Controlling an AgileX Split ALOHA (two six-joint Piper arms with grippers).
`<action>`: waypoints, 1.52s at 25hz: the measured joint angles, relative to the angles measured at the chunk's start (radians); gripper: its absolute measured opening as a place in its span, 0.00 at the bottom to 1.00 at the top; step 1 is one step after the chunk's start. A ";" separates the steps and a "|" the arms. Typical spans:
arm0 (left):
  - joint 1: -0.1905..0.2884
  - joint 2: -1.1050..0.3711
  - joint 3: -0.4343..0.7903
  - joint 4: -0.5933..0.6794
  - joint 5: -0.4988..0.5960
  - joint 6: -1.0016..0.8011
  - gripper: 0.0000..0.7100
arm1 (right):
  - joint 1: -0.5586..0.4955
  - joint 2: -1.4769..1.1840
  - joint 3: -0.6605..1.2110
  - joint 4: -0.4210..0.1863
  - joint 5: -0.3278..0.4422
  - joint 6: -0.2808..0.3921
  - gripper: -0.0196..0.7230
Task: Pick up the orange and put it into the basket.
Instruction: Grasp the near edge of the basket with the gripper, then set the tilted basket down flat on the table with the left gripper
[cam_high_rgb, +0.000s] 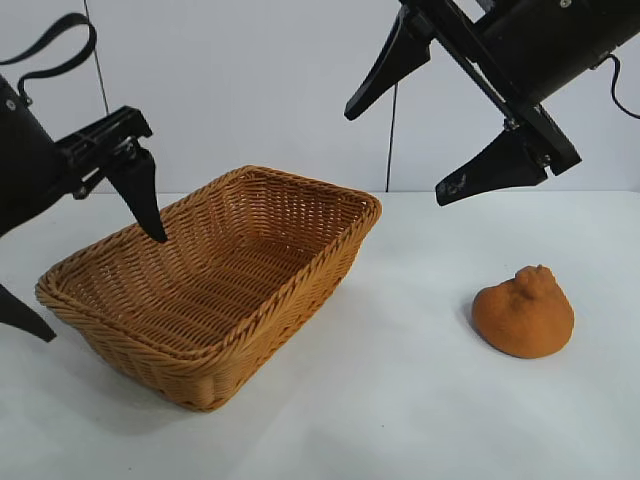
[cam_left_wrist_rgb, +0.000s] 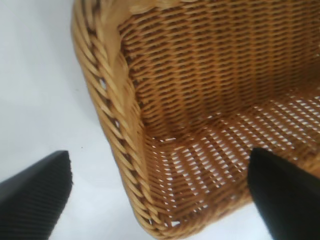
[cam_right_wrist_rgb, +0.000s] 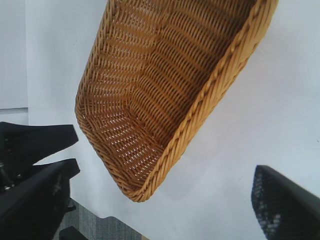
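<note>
1. Right gripper (cam_high_rgb: 435, 150): spread, empty, hanging high to the left of the orange (cam_high_rgb: 524, 312), which sits on the surface (cam_high_rgb: 400, 400) well apart from the basket (cam_high_rgb: 215, 290).
2. Left gripper (cam_high_rgb: 90, 275): spread, straddling the basket's near-left rim; descending risks shoving or tipping it.
3. Risk: the lumpy orange may roll from an off-centre pinch.
4. Hidden: neither wrist view shows the orange; its contact underside probably flat.

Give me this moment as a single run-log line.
orange: on table, untouched | basket: empty | left gripper: open, at basket's left end | right gripper: open, raised, left of orange
</note>
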 joint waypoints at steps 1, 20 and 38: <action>0.000 0.016 0.003 0.000 -0.001 -0.005 0.95 | 0.000 0.000 0.000 0.000 0.000 0.000 0.94; 0.000 0.203 0.011 0.000 -0.102 -0.014 0.32 | 0.000 0.000 0.000 -0.002 0.000 0.000 0.94; 0.167 0.154 -0.127 0.003 0.098 0.204 0.12 | 0.000 0.000 0.000 -0.007 0.000 0.000 0.94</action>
